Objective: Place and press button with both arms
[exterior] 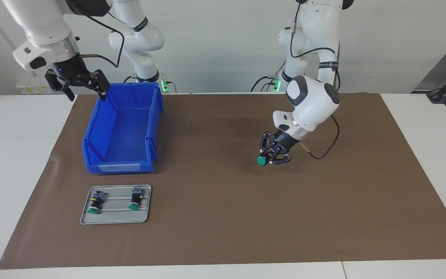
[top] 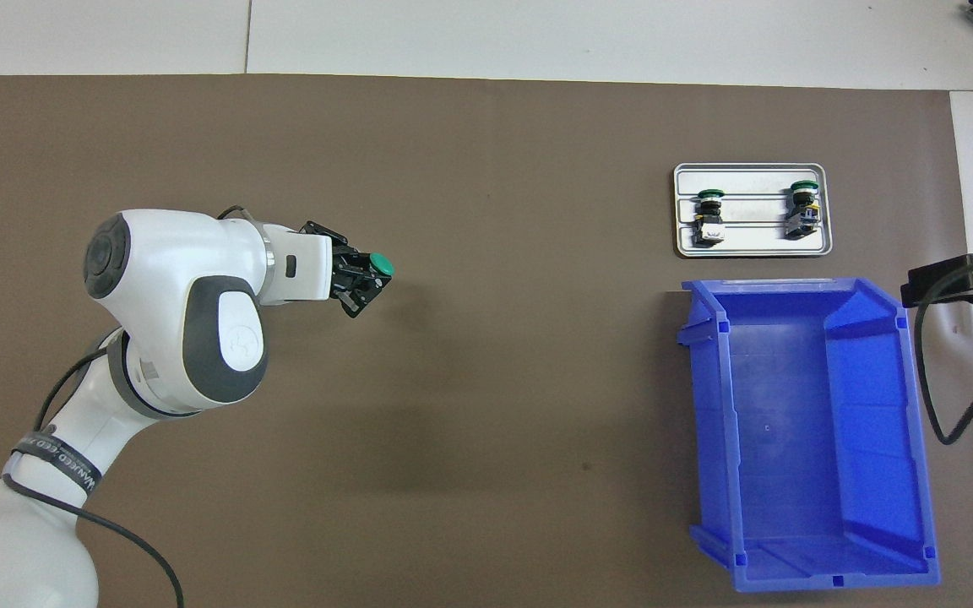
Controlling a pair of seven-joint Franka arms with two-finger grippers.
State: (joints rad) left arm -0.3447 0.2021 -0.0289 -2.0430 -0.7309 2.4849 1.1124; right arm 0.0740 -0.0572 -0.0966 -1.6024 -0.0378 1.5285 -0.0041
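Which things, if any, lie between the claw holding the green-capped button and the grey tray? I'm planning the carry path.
Nothing: only bare brown mat between the left claw with its green-capped button and the grey metal tray, clearest overhead.

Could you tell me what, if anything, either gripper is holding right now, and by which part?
The left gripper holds a button by its black body, the green cap sticking out past the fingers. The right gripper is open and holds nothing.
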